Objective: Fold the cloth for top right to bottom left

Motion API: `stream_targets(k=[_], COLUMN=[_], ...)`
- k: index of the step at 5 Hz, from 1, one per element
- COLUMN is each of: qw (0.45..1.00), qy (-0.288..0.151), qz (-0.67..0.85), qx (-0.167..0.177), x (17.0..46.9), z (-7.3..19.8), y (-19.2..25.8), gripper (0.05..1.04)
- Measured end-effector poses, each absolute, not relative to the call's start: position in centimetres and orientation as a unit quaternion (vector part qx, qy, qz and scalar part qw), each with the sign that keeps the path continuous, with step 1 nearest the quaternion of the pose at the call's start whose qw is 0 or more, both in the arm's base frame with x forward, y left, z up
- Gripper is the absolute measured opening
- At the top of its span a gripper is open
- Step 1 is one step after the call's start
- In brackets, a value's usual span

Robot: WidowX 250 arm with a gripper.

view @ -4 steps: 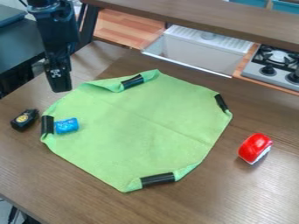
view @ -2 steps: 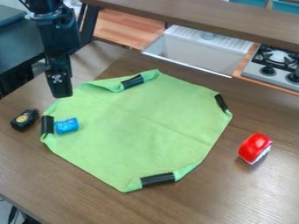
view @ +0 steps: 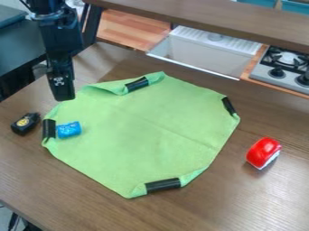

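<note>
At ten o'clock, by the edge of the green cloth, here's the black claw, hanging down; spread or pressed together, I can't tell! The cloth lies mid-counter, folded in at its corners, black strips at twelve, two, between five and six, and nine. Blue block on it at nine, red toy out at three!
</note>
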State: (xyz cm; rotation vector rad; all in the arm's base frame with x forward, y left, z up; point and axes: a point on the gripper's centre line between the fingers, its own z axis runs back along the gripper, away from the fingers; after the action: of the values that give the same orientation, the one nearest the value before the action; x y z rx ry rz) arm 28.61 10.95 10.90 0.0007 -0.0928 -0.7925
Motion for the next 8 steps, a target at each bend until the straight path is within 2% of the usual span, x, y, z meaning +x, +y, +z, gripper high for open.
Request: stream_targets(k=[1,2,3,4,5,6,8], qw=[0.938,0.946,0.952,0.970,0.981,0.978,0.978], qy=[0.002,0.009,0.008,-0.035,-0.113,-0.169,-0.196], qz=[-0.339,-0.306,-0.274,-0.221,-0.153,-0.116,-0.072], qx=[0.067,0.107,0.133,0.097,0.049,0.033,0.012], x=[29.8,31.1,33.6,36.1,38.3,39.8,42.5], z=[10.9,11.8,10.6,9.8,9.4,9.6,8.9], y=[8.0,5.1,2.8,0.7,-0.8,-1.9,-5.6], gripper=[1.001,1.000,1.001,1.001,1.001,1.001,1.001])
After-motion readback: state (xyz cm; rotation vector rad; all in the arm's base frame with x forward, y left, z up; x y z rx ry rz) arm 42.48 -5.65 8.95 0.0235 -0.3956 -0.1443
